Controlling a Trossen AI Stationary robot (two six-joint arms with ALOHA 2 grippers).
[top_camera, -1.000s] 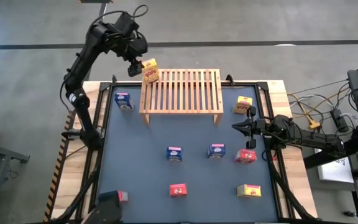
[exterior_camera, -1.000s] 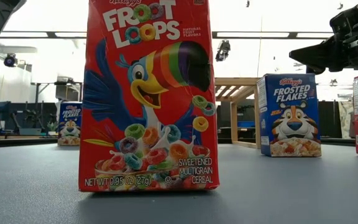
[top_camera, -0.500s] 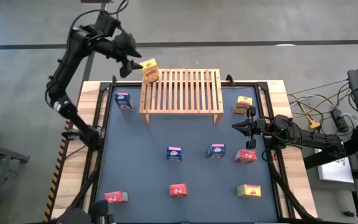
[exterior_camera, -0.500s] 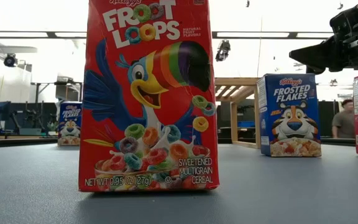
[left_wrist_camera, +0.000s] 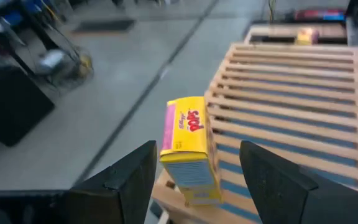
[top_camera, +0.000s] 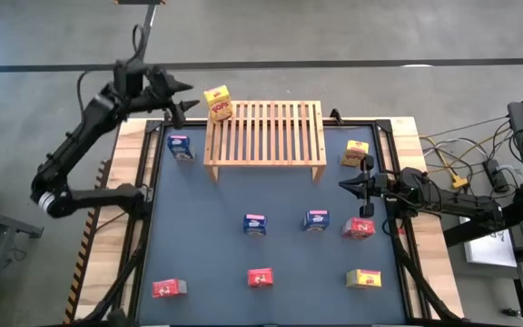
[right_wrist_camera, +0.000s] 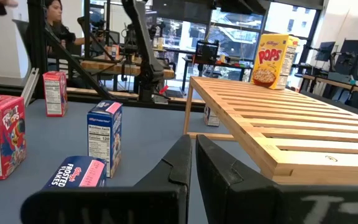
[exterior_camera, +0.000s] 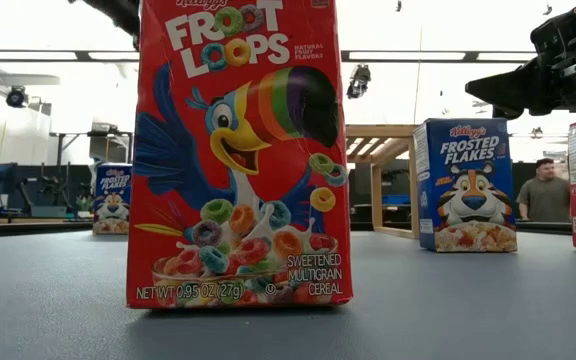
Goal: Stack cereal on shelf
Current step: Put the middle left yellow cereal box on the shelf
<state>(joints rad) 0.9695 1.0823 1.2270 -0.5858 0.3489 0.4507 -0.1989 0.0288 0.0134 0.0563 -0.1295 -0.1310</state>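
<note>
Your left gripper (top_camera: 182, 98) has backed off toward nine o'clock with fingers released, leaving the yellow cereal box (top_camera: 218, 103) upright on the shelf (top_camera: 266, 133) at its ten o'clock corner, while your right gripper (top_camera: 345, 185), fingers clenched in the wrist view, waits at three o'clock.

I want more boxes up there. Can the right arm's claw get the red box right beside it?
Probably yes. The right claw hovers well above the table, the red box stands close by, and nothing sits between them.
</note>
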